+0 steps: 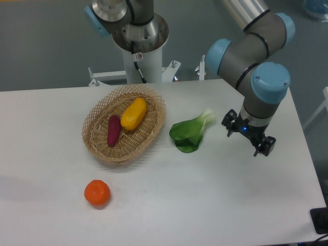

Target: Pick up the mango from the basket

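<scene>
The mango [134,113] is bright yellow and oblong and lies in the upper right part of the tan wicker basket [100,146] at the table's back left. A slim dark purple-red vegetable [113,130] lies next to it in the basket. My gripper [248,139] hangs over the right side of the table, far to the right of the basket and above the surface. Its fingers point down and away from the camera, and they are open. Nothing shows in them.
A green leafy vegetable [191,132] lies between the basket and the gripper. A round orange fruit [97,193] sits near the table's front left. The arm's base column [139,51] stands behind the table's back edge.
</scene>
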`<state>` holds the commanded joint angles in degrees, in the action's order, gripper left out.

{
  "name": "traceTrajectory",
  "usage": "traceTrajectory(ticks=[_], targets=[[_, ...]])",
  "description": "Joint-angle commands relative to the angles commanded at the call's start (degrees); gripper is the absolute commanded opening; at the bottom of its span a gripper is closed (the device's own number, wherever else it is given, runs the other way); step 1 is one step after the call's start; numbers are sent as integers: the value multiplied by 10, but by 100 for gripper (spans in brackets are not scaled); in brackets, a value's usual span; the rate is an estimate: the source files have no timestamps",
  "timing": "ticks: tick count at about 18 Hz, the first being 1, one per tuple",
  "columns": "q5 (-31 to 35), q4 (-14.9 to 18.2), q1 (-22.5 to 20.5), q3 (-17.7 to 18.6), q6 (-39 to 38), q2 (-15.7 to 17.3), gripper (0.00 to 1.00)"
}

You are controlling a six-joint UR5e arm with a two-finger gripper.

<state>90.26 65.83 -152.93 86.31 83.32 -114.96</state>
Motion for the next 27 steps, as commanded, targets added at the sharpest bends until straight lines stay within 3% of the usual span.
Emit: traceTrajectory(ticks=[12,21,27], targets=[[1,3,0,3,-3,3,100],[-7,4,-26,50,1,30,100],[-25,4,-20,109,1,70,100]])
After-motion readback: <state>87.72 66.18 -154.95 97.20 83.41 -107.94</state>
